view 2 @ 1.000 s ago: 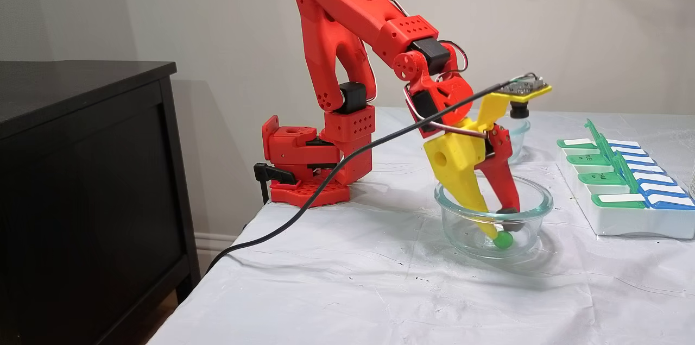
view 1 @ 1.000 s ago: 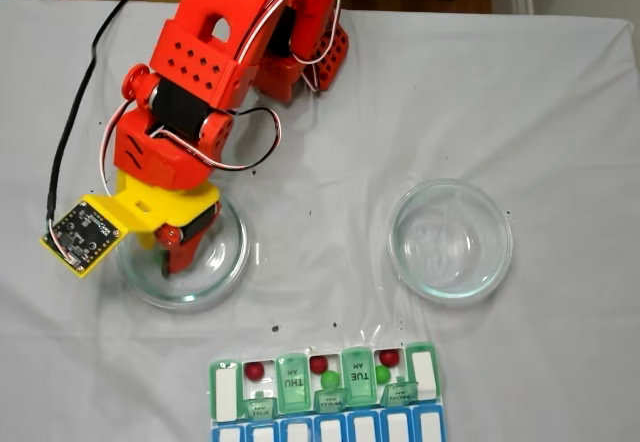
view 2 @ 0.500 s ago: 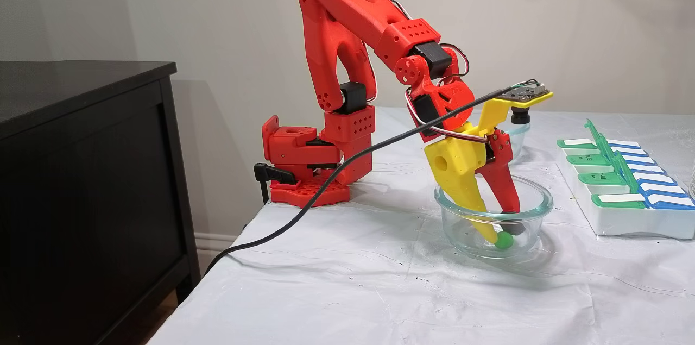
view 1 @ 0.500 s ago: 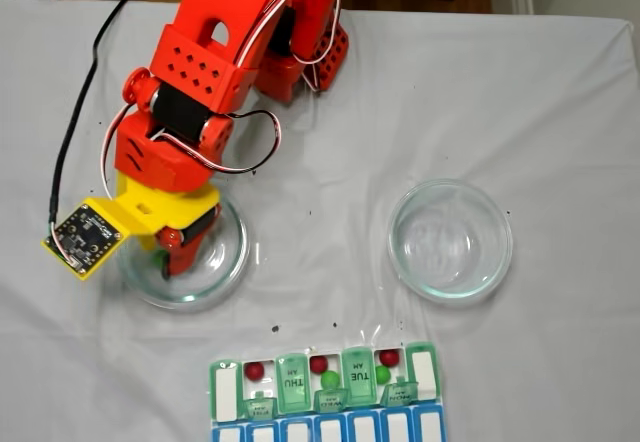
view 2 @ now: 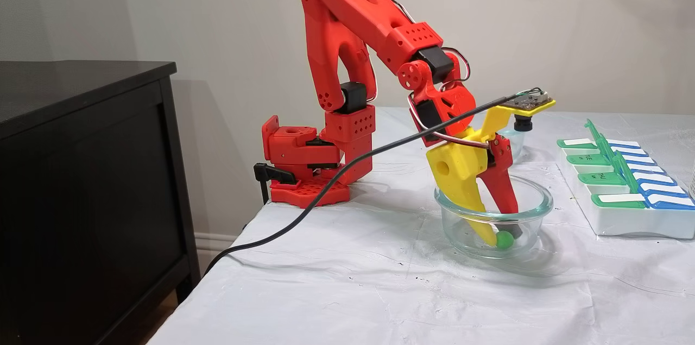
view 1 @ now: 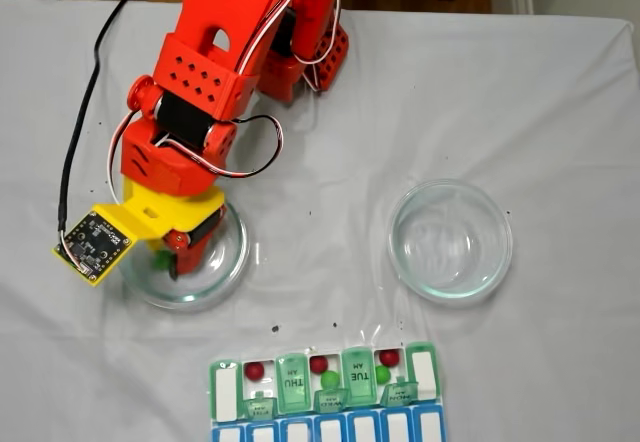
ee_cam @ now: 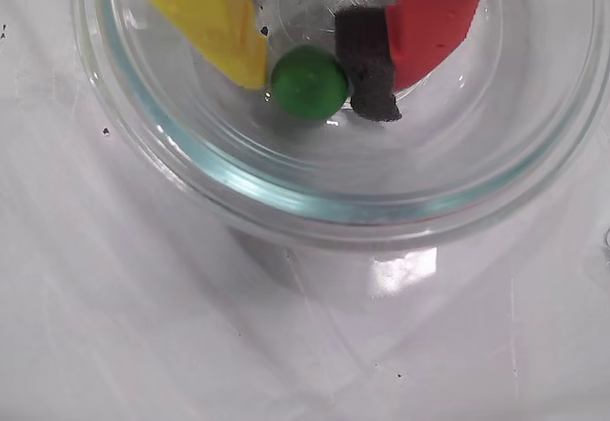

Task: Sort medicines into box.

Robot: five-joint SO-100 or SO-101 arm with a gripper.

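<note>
One green medicine ball (ee_cam: 308,82) lies at the bottom of a clear glass dish (ee_cam: 315,207). My gripper (ee_cam: 307,80) reaches down into that dish. Its yellow finger (ee_cam: 214,16) is by the ball on one side and the black pad (ee_cam: 367,69) of the red finger on the other, but it is still part open around the ball. In a fixed view the ball (view 2: 505,239) sits low in the dish (view 2: 535,209) between my gripper's (view 2: 504,237) tips. The box (view 1: 227,390) lies at the near edge with lids up; three red balls (view 1: 255,370) and two green ones (view 1: 330,379) rest in its compartments.
A second, empty glass dish (view 1: 450,239) stands to the right of the arm. A black cable (view 1: 75,132) trails off the table's left side. In a fixed view a dark cabinet (view 2: 81,182) stands beside the table and the box (view 2: 624,214) sits at the right.
The gripper is still just as far open around the green ball. The wrist has shifted slightly; the ball stays at the dish bottom.
</note>
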